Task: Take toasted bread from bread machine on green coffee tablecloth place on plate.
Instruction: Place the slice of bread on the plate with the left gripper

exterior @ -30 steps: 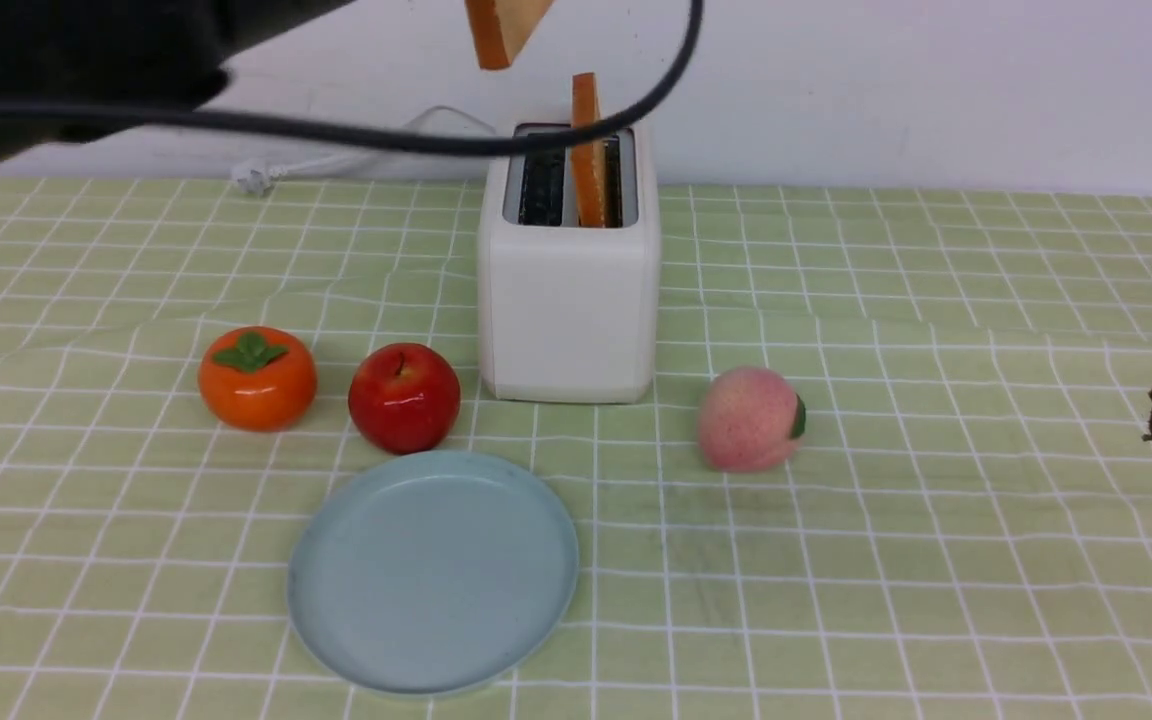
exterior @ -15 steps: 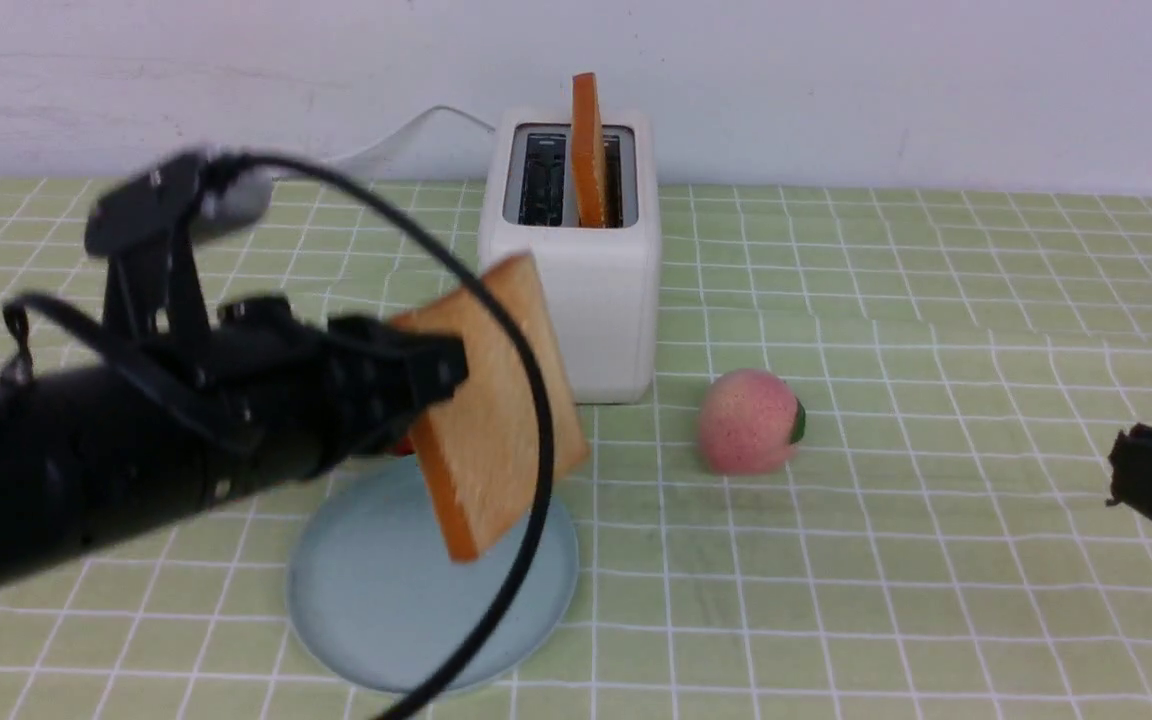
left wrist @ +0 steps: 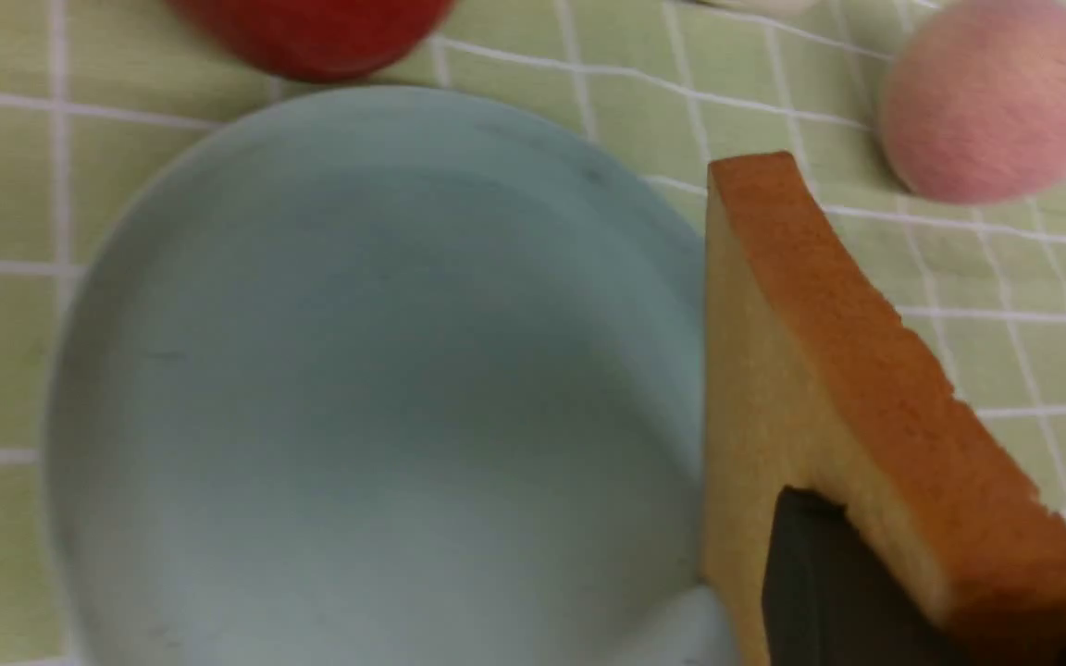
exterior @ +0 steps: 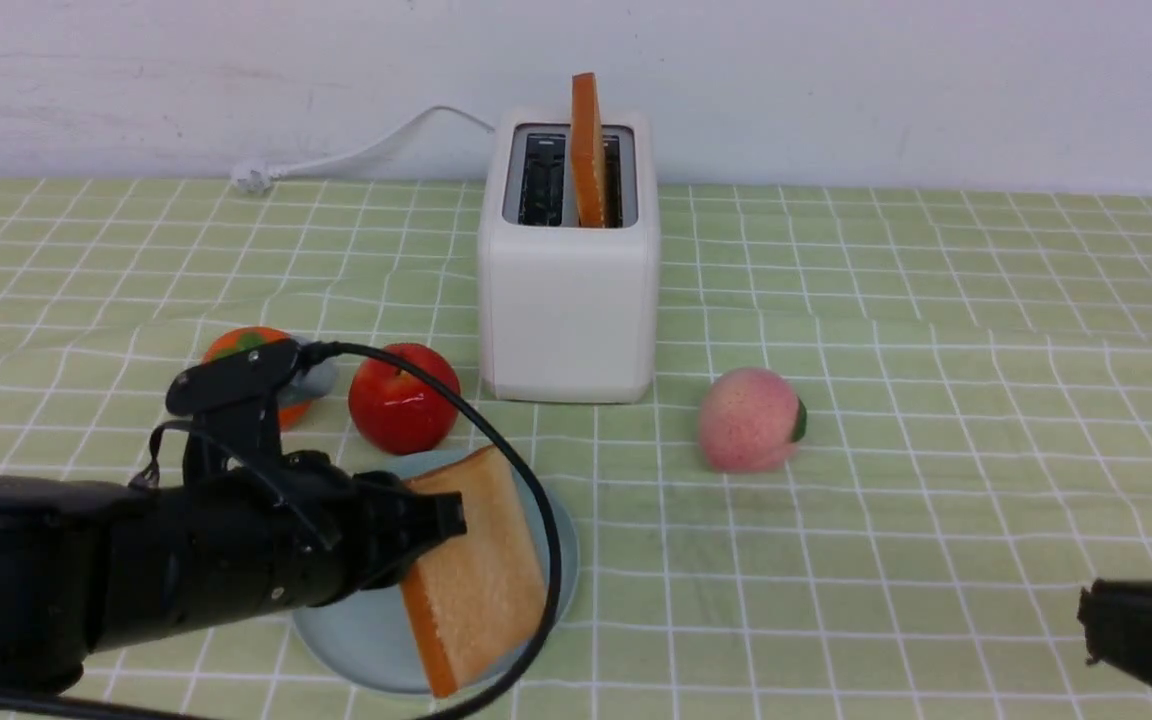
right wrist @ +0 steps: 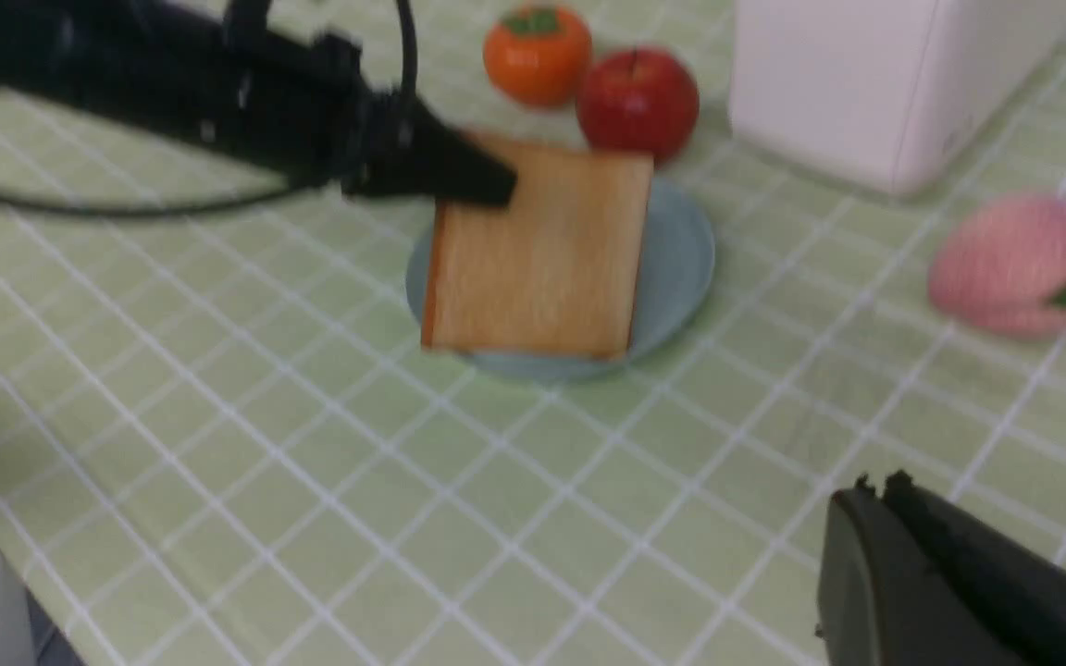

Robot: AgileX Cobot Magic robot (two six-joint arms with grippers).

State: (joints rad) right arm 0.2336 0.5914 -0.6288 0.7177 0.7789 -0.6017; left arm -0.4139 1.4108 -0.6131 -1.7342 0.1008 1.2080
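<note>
My left gripper [exterior: 441, 525] is shut on one slice of toasted bread [exterior: 476, 580] and holds it tilted just above the pale blue plate [exterior: 356, 640]. The slice also shows in the left wrist view [left wrist: 829, 370] beside the plate [left wrist: 357, 370], and in the right wrist view [right wrist: 538, 264] over the plate [right wrist: 681, 268]. The second slice [exterior: 586, 150] stands upright in the right slot of the white bread machine [exterior: 568, 290] on the green grid tablecloth [exterior: 936, 350]. My right gripper [exterior: 1091, 625] is shut and empty, low at the front right; it also shows in the right wrist view [right wrist: 871, 490].
A red apple [exterior: 404, 397] and an orange persimmon [exterior: 246, 350] sit just behind the plate on the left. A pink peach [exterior: 748, 418] lies right of the toaster. The toaster's white cord [exterior: 356, 150] runs along the back wall.
My left arm has come down from above the toaster with the slice and lowered it forward onto the plate area. My right gripper has drawn lower and nearer to the front.
</note>
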